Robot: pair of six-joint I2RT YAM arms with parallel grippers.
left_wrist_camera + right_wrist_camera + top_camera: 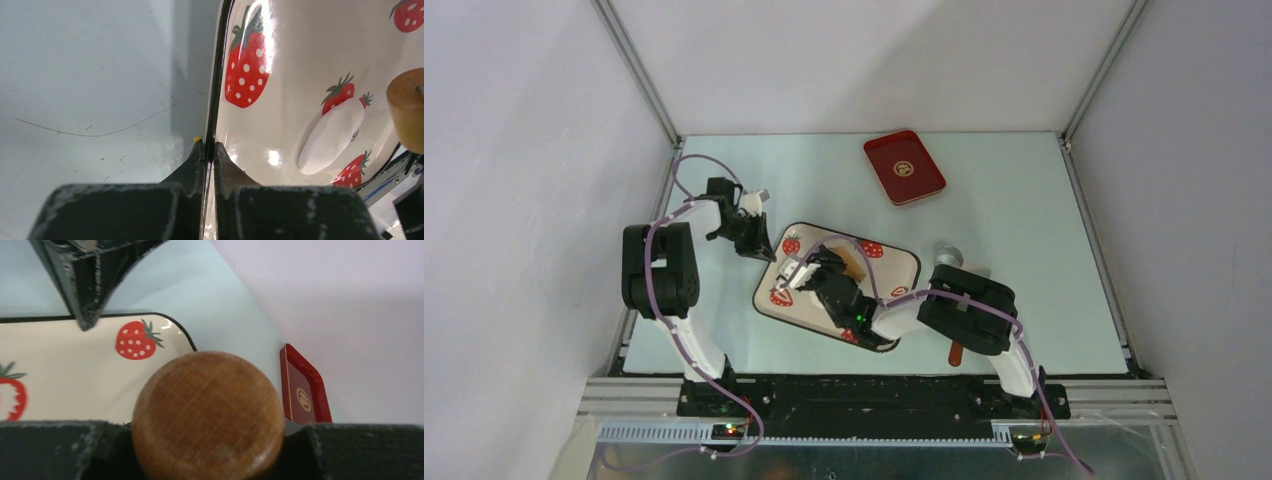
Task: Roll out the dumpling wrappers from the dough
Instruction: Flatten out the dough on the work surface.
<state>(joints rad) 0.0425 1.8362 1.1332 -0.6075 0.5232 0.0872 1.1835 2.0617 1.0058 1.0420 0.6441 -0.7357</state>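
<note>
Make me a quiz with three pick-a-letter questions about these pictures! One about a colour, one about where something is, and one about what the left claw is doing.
1. What colour is the small rectangular tray at the far side?
A) blue
B) red
C) green

2. Where does the flat white dough piece lie?
A) on the far tray
B) up in the air
C) on the white strawberry-print tray

3. What is the left gripper doing?
A) hanging wide open
B) shut on the strawberry-print tray's black rim
C) shut on the dough piece

Answers:
1 B: the top view shows it dark red.
2 C: the left wrist view shows the dough resting among the printed strawberries.
3 B: its two fingers pinch the rim between them.
</note>
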